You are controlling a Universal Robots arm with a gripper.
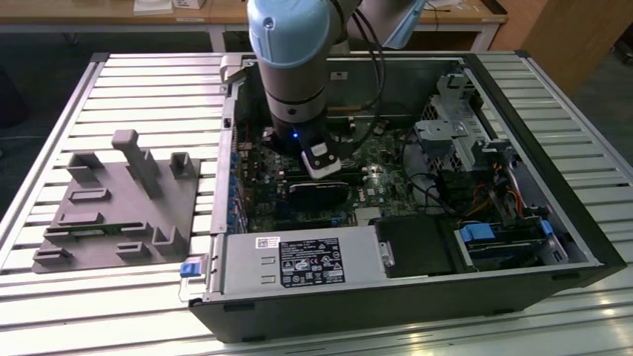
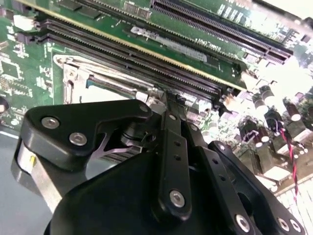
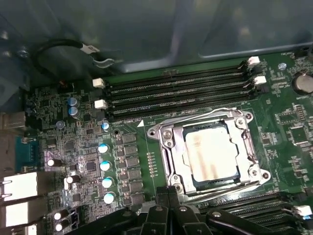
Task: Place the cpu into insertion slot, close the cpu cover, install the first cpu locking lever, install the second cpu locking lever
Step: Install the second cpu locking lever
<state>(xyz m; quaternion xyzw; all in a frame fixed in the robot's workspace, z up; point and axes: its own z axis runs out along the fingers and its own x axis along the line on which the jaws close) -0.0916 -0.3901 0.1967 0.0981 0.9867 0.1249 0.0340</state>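
The black, bolted-link end effector [image 2: 164, 98] hangs low over the green circuit board [image 3: 132, 147] inside the open black computer case [image 1: 554, 222]. In the second wrist view its fingers [image 2: 171, 112] appear to meet at a narrow tip, seemingly together and gripping nothing, though the linkage hides much of the tip. That tip sits at the edge of the socket, just beside the thin square silver metal cpu cover [image 3: 210, 142].

In the first wrist view the small flat square cpu with its dull silver-grey top [image 3: 211, 154] lies seated in the square silver-rimmed insertion slot [image 3: 168, 137], and the cover frame lies down flat around it, the chip showing through its window. Long black memory slots [image 3: 176, 93] run at twelve o'clock from the socket, and a column of blue-topped capacitors [image 3: 103, 164] stands at nine o'clock.

In the exterior view the grey and pale blue arm [image 1: 292, 67] reaches down into the case, which rests on a slatted metal surface [image 1: 148, 89]. A grey moulded fixture plate [image 1: 118, 204] lies at nine o'clock from the case.
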